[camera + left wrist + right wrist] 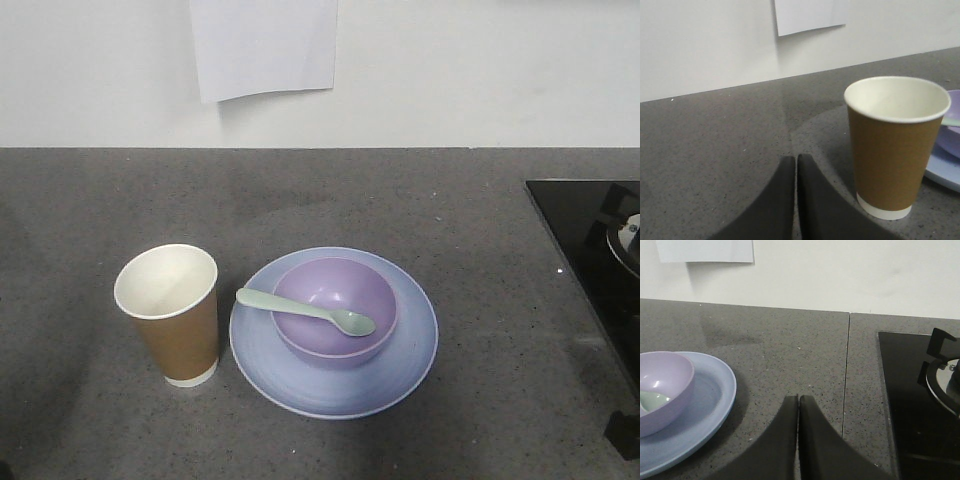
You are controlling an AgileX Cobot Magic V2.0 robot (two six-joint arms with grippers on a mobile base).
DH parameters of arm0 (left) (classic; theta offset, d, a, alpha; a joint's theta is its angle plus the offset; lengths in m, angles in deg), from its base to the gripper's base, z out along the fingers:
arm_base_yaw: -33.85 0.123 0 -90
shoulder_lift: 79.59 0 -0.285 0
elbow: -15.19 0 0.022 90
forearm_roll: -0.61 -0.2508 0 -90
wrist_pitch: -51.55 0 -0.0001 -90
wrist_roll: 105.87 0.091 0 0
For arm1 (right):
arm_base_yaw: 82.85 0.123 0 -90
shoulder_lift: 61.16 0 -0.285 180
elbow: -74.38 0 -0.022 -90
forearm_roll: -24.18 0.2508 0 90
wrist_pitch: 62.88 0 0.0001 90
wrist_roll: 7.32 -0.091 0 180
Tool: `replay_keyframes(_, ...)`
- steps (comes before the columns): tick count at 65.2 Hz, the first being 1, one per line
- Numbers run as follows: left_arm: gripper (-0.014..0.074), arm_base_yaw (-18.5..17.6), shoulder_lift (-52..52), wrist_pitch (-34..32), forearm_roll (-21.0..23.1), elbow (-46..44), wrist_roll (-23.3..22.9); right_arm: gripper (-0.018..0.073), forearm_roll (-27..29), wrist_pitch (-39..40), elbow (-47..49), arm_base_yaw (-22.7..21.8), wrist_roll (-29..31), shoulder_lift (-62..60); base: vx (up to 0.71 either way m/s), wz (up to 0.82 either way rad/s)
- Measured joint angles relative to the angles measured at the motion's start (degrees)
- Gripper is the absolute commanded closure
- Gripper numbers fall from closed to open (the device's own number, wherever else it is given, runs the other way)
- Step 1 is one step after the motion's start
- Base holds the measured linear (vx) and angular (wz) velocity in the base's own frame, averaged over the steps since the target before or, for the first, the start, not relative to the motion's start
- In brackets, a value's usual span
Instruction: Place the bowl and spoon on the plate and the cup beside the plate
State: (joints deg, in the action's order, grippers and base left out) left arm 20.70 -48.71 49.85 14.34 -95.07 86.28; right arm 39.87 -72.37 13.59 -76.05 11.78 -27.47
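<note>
L gripper point(796, 165) sits nearest the lens in the left wrist view: two dark jaws pressed together, only a thin seam between, holding nothing, tips well above the grey bench point(715, 150) and pointing toward the back wall. The cup point(896, 145) stands upright just right of those tips, not touching them; brown outside, white inside, white base band on the bench.

R gripper point(798, 405) in the right wrist view looks the same: jaws together, nothing clamped, hovering well above bare bench, aimed at the wall. The plate point(715, 390) lies to its left, near but apart. A black cooktop point(910, 410) is to its right.

Front view, w/ the plate as landmark: plate flat on the bench, roughly centre. The bowl point(335, 310) sits on the plate, upright, about in its middle. The spoon point(305, 310) lies across the bowl, scoop inside toward the bowl's right, handle resting on the bowl's left rim and sticking out over the plate toward the cup. Cup stands just left of the plate, beside its rim; can't tell if they touch. R gripper's tip just shows at the right edge of the front view. A white paper sheet point(265, 45) hangs on the wall behind the plate.
</note>
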Motion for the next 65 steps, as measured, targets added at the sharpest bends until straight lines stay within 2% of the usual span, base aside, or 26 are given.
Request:
replay_keyframes(8, 0.0603, 0.14, -5.87, -8.92, 2.01, 8.08, -1.41, 0.0564, 0.0, 0.0, 0.0, 0.0, 0.0, 0.0, 0.0, 0.0)
replay_keyframes(16, 0.0603, 2.27, -11.36, -9.44, 3.28, 8.92, 0.19, 0.0564, 0.0, 0.0, 0.0, 0.0, 0.0, 0.0, 0.0, 0.0)
replay_keyframes(27, 0.0603, 7.4, -15.93, -7.01, 3.6, 8.92, 4.11, 0.0564, 0.0, 0.05, 0.0, 0.0, 0.0, 0.0, 0.0, 0.0)
replay_keyframes(43, 0.0603, 13.09, -20.93, 2.23, 3.47, 8.92, 5.05, 0.0564, 0.0, 0.05, 0.0, 0.0, 0.0, 0.0, 0.0, 0.0)
replay_keyframes(52, 0.0603, 14.22, -23.46, 5.86, 3.41, 8.92, 5.05, 0.0564, 0.0, 0.05, 0.0, 0.0, 0.0, 0.0, 0.0, 0.0)
replay_keyframes(63, 0.0603, 14.23, -23.71, 6.47, 3.41, 8.92, 5.05, 0.0564, 0.0, 0.05, 0.0, 0.0, 0.0, 0.0, 0.0, 0.0)
replay_keyframes(65, 0.0603, 14.23, -23.71, 6.59, 3.35, 8.92, 3.53, 0.0564, 0.0, 0.05, -0.06, 0.0, 0.0, 0.0, 0.0, 0.0)
